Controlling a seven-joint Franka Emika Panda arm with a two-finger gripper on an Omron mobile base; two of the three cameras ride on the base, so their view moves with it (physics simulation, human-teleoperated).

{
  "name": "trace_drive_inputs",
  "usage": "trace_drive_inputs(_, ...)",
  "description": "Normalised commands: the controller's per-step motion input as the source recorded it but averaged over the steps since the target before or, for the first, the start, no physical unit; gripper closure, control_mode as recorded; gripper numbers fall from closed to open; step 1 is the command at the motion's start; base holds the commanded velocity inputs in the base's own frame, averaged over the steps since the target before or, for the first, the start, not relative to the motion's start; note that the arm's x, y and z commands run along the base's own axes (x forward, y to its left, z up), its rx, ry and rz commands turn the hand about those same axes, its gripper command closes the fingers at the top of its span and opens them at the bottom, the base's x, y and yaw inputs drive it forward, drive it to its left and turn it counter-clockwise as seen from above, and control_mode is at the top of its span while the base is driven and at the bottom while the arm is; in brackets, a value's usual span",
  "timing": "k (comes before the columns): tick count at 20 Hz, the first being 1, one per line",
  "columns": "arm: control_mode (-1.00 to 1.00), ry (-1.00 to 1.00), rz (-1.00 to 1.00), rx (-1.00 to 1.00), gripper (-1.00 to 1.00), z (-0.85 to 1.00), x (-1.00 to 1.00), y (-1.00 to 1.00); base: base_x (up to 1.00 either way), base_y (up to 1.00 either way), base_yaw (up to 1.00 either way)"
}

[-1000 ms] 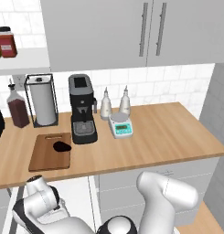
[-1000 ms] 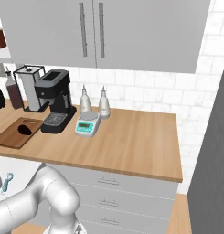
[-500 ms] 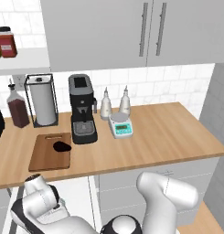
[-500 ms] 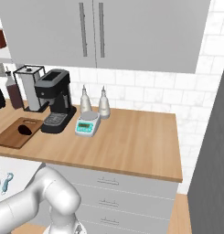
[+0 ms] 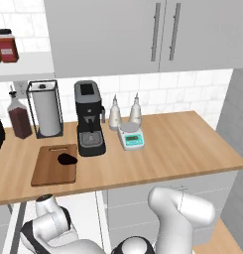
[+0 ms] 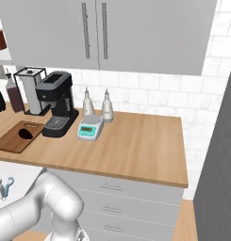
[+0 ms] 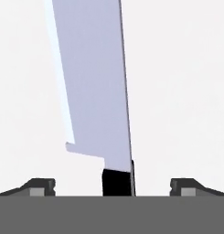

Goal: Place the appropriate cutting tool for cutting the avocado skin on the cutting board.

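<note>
Gripper [image 7: 111, 186] astride knife [image 7: 93, 87], jaws apart

- We are seeing even, bright, rendered light in both base views, with no glare on the wooden counter [image 5: 182, 144].
- No clear shadows are lying under the upper cabinets [image 5: 143, 34], and the tiled wall [image 6: 150, 89] just below them is bright white.
- Both base views are looking slightly soft, with edges a little blurred.
- In the hand view we are looking at a washed-out white surface; the knife [image 7: 93, 91] blade is showing flat pale grey, sharp-edged, without reflections.
</note>
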Motion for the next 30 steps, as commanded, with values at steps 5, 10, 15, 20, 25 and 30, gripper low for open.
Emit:
trace_drive_inputs(5,-1.00,0.00,0.05,0.00,1.00,-0.44,0.00,0.01,0.00,0.00,0.00)
trace_drive_inputs(10,-1.00,-0.04,0.06,0.01,1.00,-0.09,-0.02,0.02,0.00,0.00,0.00)
trace_drive_inputs(15,-1.00,-0.01,0.08,0.03,1.00,-0.02,-0.02,0.07,0.00,0.00,0.00)
trace_drive_inputs(20,-1.00,-0.08,0.09,0.02,1.00,0.72,-0.30,0.00,0.00,0.00,0.00)
trace_drive_inputs(25,-1.00,-0.10,0.13,0.01,1.00,0.84,-0.25,-0.06,0.00,0.00,0.00)
trace_drive_inputs(30,-1.00,-0.03,0.19,0.05,1.00,0.60,-0.11,-0.36,0.00,0.00,0.00)
